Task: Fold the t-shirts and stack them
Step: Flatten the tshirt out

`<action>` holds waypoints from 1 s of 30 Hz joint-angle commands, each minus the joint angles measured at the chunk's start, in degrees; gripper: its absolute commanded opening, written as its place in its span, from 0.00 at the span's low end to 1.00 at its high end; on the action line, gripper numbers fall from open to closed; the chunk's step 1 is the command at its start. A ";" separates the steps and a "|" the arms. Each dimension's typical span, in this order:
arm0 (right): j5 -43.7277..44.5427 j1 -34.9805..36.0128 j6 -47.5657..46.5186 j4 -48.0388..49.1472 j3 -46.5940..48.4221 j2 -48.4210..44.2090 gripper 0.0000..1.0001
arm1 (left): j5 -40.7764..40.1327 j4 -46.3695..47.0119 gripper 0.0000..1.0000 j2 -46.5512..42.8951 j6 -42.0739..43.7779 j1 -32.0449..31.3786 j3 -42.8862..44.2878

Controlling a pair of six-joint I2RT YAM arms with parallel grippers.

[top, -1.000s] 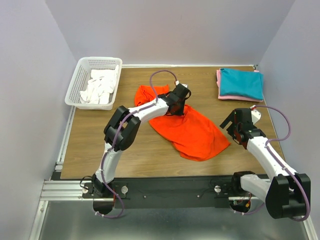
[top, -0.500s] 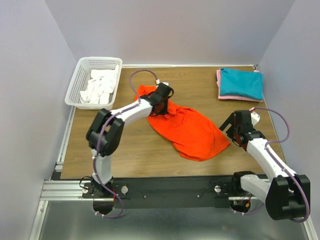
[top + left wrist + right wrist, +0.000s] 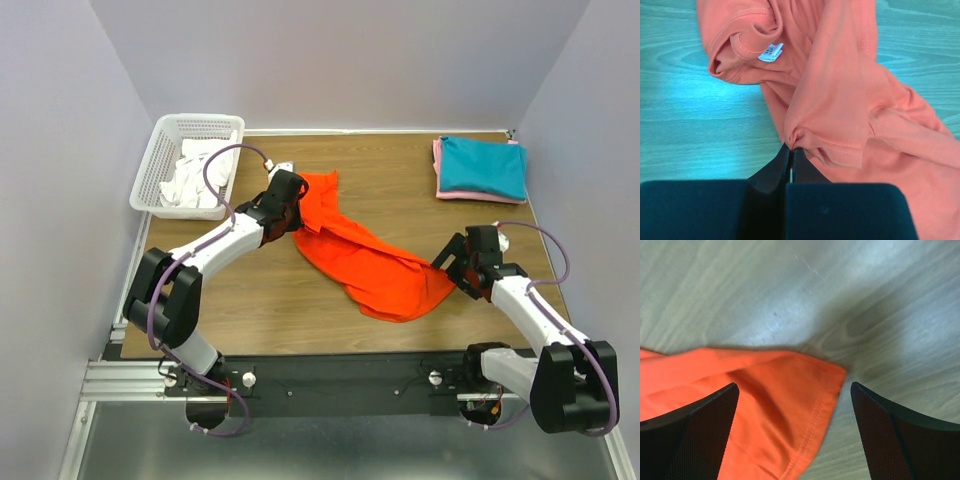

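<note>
The orange-red t-shirt (image 3: 375, 265) lies crumpled and stretched slantwise across the table's middle. My left gripper (image 3: 296, 211) is shut on a bunched fold near the shirt's upper left; the left wrist view shows the fingertips (image 3: 791, 148) pinching cloth, with the neck label (image 3: 771, 51) beyond. My right gripper (image 3: 452, 264) is open at the shirt's lower right corner. In the right wrist view the hemmed corner (image 3: 805, 395) lies between the spread fingers (image 3: 707, 427), not gripped. A folded teal t-shirt (image 3: 484, 165) rests on a pink one (image 3: 438, 160) at the back right.
A white mesh basket (image 3: 158, 158) holding white cloth (image 3: 197, 172) stands at the back left, close to the left arm's elbow. The table's right edge (image 3: 545, 250) runs just behind the right gripper. Walls close in on three sides.
My left gripper closed on the shirt and lifted a fold of it to the left. The right gripper, still open, moved down and left onto the shirt's corner.
</note>
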 commanded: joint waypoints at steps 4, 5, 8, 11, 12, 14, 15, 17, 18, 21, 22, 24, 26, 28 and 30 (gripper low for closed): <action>-2.85 -0.34 6.20 -2.96 -2.93 -2.25 0.97 | -0.54 2.79 0.00 -1.06 -0.18 0.38 -0.46; -1.63 -0.43 6.99 -2.97 -3.01 -2.51 0.97 | -0.46 2.88 0.00 -0.89 0.08 0.38 -0.38; 1.27 -0.43 9.97 -2.97 -2.14 -2.52 0.95 | -0.45 3.23 0.00 -0.80 0.52 0.46 -0.46; 3.12 -0.34 11.22 -2.88 -0.38 -1.99 0.91 | -0.02 3.58 0.00 -0.80 0.87 0.64 -0.73; 3.74 -0.34 9.73 -2.88 0.58 -1.55 0.88 | 0.07 3.59 0.00 -0.80 0.87 0.64 -0.73; 5.67 -0.34 8.49 -3.05 0.76 -1.29 0.85 | -0.01 3.58 0.00 -0.80 0.96 0.73 -0.81; 6.11 -0.43 8.14 -3.14 0.76 -1.20 0.84 | -0.01 3.59 0.00 -0.80 1.05 0.81 -0.81; 6.55 -0.60 8.22 -3.14 0.15 -0.59 0.80 | 0.07 3.59 0.00 -0.80 1.05 0.82 -0.81; 6.38 -0.69 8.49 -3.14 -0.02 -0.15 0.77 | 0.07 3.59 0.00 -0.89 1.05 0.82 -0.73; 5.68 -0.78 8.58 -3.14 0.15 2.84 0.76 | 0.16 3.59 0.00 -0.89 1.14 0.90 -0.73; 5.67 -0.69 8.40 -3.05 0.24 3.45 0.69 | 0.07 3.50 0.00 -0.89 1.14 0.90 -0.73; 5.59 -0.69 8.40 -2.97 0.50 5.13 0.64 | 0.16 3.50 0.00 -0.71 1.14 0.99 -0.64; 5.59 -0.78 8.14 -2.79 0.76 5.74 0.60 | 0.16 3.50 0.00 -0.54 1.14 0.99 -0.55; 5.67 -0.78 7.96 -2.44 0.68 6.27 0.56 | 0.07 3.41 0.00 -0.36 1.05 1.08 -0.55; 6.02 -0.86 8.05 -2.26 0.41 6.45 0.52 | -0.01 3.23 0.00 -0.10 1.05 1.17 -0.38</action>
